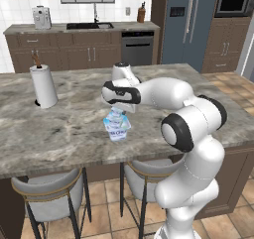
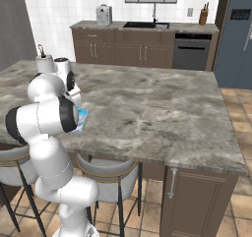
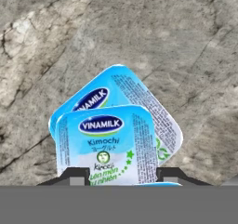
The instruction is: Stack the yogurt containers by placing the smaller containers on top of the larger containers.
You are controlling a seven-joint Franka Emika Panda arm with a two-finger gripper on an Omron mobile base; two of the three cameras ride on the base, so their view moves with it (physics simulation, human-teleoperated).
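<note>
A smaller container, a white yogurt cup with a light-blue lid, sits between my fingertips, and my gripper is shut on it. Directly under it lies the larger container, a wider light-blue-lidded tub turned at an angle to the cup. In the left base view my gripper points down over the island counter, holding the smaller container just above or on the larger container. Whether they touch I cannot tell. A blue corner of the larger container peeks out beside my arm.
A paper towel roll stands upright at the counter's left, also seen behind my arm. The tub is close to the counter's near edge. Two grey stools are tucked below that edge.
</note>
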